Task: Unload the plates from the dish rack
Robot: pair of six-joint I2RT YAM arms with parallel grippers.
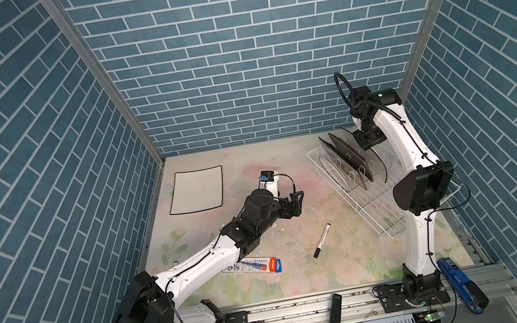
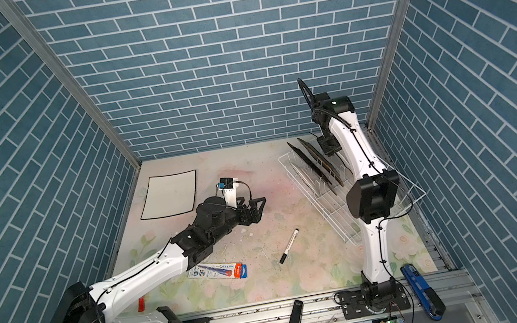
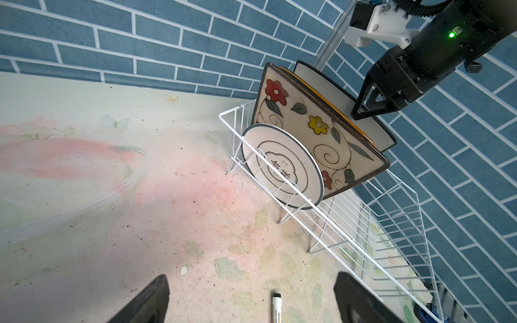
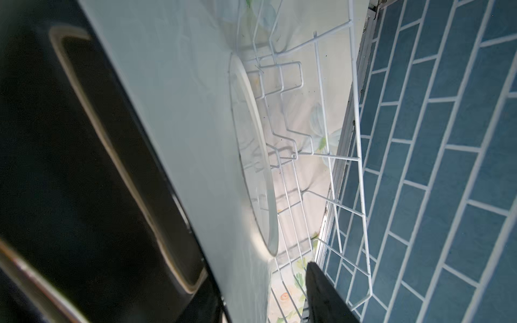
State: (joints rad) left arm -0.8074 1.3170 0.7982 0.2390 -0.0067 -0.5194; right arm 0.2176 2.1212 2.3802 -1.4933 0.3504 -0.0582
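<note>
The white wire dish rack (image 1: 376, 217) (image 3: 391, 237) stands at the right and holds several upright plates. From its left side these are a small round white plate (image 3: 282, 167), a floral plate (image 3: 321, 134), a dark one, and last a white black-rimmed plate (image 3: 335, 98) (image 4: 181, 139). My right gripper (image 1: 369, 140) (image 3: 363, 112) straddles that last plate's top rim, open. Its one visible finger (image 4: 319, 288) stands slightly off the plate's white back. Another white black-rimmed plate (image 1: 197, 190) lies flat at the back left. My left gripper (image 1: 297, 198) (image 3: 251, 302) hovers open and empty mid-table.
A marker (image 1: 322, 240) and a flat packet (image 1: 253, 267) lie on the floral mat near the front. A black remote (image 1: 335, 313) and a blue tool (image 1: 462, 284) rest on the front rail. Brick walls close in the back and both sides.
</note>
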